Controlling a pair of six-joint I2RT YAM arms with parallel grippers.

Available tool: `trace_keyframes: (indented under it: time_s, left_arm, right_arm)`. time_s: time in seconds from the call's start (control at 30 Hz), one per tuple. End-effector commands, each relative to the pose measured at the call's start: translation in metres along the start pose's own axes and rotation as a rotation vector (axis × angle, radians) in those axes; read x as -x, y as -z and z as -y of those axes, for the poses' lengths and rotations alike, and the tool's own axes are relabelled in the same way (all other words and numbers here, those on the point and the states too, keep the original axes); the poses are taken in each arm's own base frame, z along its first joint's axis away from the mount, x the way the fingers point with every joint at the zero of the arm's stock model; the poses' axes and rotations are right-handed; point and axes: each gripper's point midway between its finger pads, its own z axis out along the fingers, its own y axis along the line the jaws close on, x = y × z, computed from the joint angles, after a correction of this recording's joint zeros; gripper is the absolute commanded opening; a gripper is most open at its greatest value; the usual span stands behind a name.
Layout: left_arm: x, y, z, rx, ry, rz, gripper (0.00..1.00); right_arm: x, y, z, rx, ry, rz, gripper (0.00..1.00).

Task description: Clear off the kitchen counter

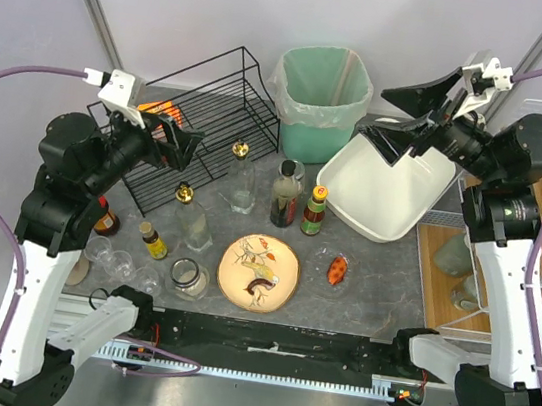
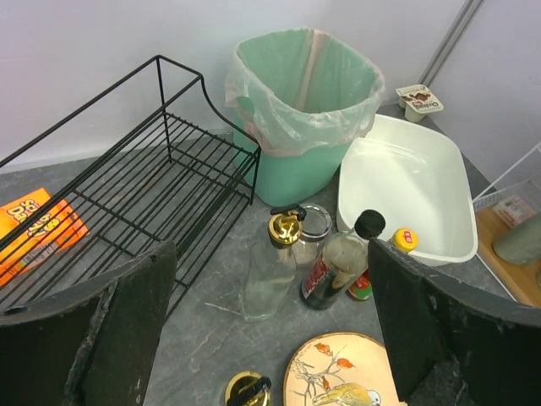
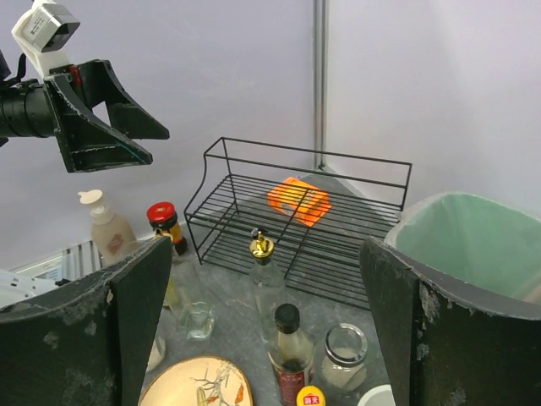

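- Under both arms, the desk (image 1: 369, 298) lies dark and crowded, so by my reading little is cleared yet.
- At its back left, the rack (image 1: 214, 104) faces the clutter, likely meant to take bottles.
- Back right, the tub (image 1: 383, 194) sits mouth up, probably for dishes.
- Between them, the bin (image 1: 321, 99) gapes, lined for rubbish.
- The left claw (image 1: 180, 143) and right claw (image 1: 409, 116) hang high, both spread wide and holding nothing, seemingly to survey.
- The plate (image 1: 259, 272) and bottles (image 1: 285, 197) stand mid-desk, within reach.

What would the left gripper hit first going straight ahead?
Probably the clear glass bottle with the gold stopper beside the dark sauce bottle, on the dark grey stone-patterned counter; depth unclear.
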Motion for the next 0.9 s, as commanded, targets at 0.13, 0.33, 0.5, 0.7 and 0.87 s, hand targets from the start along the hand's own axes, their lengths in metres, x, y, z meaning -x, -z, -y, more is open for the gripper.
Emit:
trace_keyframes:
  time_s: [0.13, 0.33, 0.5, 0.7, 0.87]
  left_arm:
    - [-0.024, 0.03, 0.003, 0.002, 0.005, -0.08, 0.99]
    - [-0.068, 0.047, 0.018, -0.094, 0.011, -0.219, 0.99]
    - [-0.104, 0.054, 0.023, -0.139, 0.022, -0.32, 0.98]
    - [-0.134, 0.048, 0.016, -0.127, 0.029, -0.372, 0.95]
    - [-0.145, 0.032, 0.009, -0.109, 0.032, -0.313, 0.93]
  right_arm:
    - [-0.04, -0.026, -0.008, 0.063, -0.051, -0.07, 0.98]
    - [-0.083, -0.05, -0.011, 0.024, -0.05, -0.166, 0.98]
    - [-0.099, -0.055, -0.011, 0.014, -0.063, -0.193, 0.98]
    - [-0.108, -0.052, -0.009, -0.004, -0.065, -0.199, 0.98]
    - [-0.113, -0.047, -0.007, -0.03, -0.059, -0.202, 0.98]
